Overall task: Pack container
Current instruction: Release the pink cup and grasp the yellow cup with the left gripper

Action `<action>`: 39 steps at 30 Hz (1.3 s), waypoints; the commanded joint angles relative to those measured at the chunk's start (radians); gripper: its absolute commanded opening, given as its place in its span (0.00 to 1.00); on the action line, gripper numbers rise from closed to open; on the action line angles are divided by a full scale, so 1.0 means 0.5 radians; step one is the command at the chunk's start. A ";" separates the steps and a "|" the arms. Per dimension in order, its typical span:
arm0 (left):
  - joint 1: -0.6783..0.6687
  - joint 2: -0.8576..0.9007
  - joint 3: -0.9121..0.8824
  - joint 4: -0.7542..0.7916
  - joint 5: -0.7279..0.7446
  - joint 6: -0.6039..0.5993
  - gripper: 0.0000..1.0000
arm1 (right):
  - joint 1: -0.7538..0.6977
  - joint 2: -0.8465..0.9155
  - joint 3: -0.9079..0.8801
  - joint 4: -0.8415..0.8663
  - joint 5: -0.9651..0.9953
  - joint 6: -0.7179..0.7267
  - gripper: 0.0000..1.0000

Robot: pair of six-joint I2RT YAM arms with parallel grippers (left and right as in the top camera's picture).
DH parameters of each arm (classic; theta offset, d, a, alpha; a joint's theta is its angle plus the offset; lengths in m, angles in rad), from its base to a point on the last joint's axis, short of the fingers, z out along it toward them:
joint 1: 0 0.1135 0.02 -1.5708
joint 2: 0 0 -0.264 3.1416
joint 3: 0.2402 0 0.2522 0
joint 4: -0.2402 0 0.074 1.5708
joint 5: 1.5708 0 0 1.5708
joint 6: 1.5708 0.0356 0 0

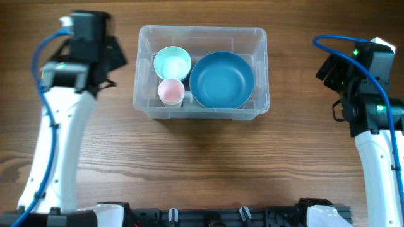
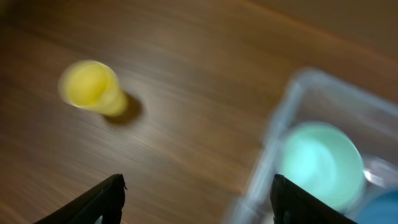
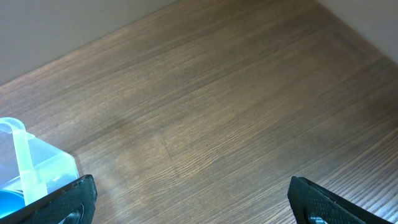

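the container [image 1: 202, 29] is looking light, stiff, slick — gripping its rim seems best; left pincer [image 2: 198, 200] and right pincer [image 3: 193, 204] are gaping wide.

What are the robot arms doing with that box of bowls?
They are packing the clear container. A big blue bowl, a mint bowl and a pink cup sit inside it. The left gripper and right gripper are both open and empty, one on each side of it. A yellow cup stands on the table near the left one, not packed yet.
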 commanded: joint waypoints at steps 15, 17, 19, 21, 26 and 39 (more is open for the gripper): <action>0.810 0.743 0.026 0.685 0.461 0.674 0.76 | -0.005 0.002 0.014 0.003 0.027 0.024 1.00; 0.810 0.900 0.026 0.707 0.461 0.692 0.76 | -0.005 0.002 0.014 0.003 0.027 0.024 1.00; 0.810 1.038 0.026 0.713 0.461 0.691 0.74 | -0.005 0.002 0.014 0.003 0.027 0.024 1.00; 0.812 1.156 0.026 0.710 0.460 0.691 0.72 | -0.005 0.002 0.014 0.003 0.027 0.024 1.00; 0.813 1.243 0.026 0.691 0.461 0.684 0.45 | -0.005 0.002 0.014 0.003 0.027 0.024 1.00; 0.760 0.931 0.027 0.606 0.462 0.656 0.04 | -0.005 0.002 0.014 0.003 0.027 0.024 1.00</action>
